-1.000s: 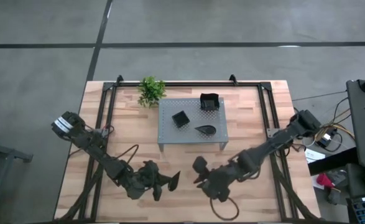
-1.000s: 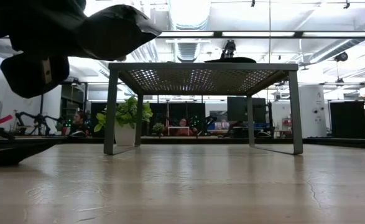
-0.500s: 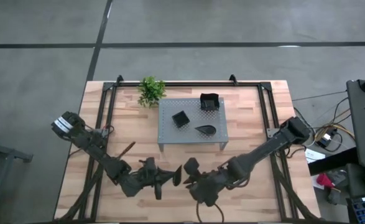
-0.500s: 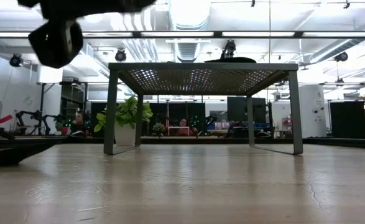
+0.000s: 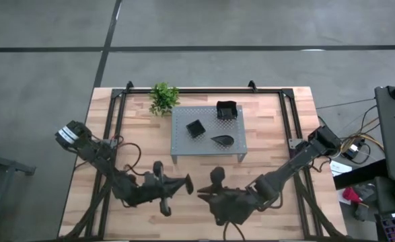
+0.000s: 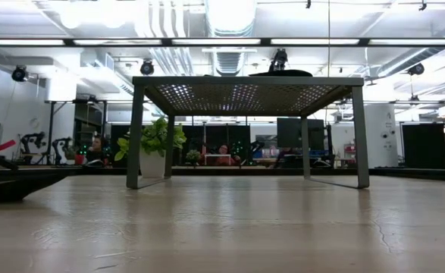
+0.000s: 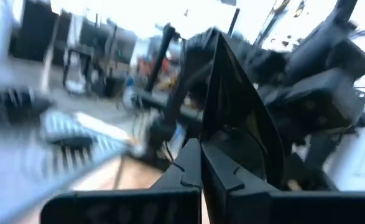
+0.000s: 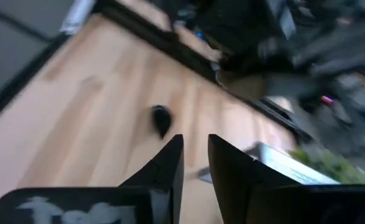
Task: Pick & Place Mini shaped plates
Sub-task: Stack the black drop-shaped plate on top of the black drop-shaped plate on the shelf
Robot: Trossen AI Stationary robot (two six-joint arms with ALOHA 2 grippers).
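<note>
Left gripper (image 5: 186,183) clamps a black plate (image 7: 238,118), lifted clear of low view; right gripper (image 5: 204,193) slightly open, closing in at bottom centre — likely handover.

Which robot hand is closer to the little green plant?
The left. The left gripper sits at the table's front, well short of the plant at the back. The right gripper is beside it, slightly farther off.

Even, bright overhead light on the table (image 5: 278,114); soft short shadow beneath the stand (image 5: 184,141). The low view looks into glaring ceiling lights (image 6: 230,11), leaving the stand backlit. Both wrist views are heavily smeared with motion blur, backgrounds washed out and unreadable
</note>
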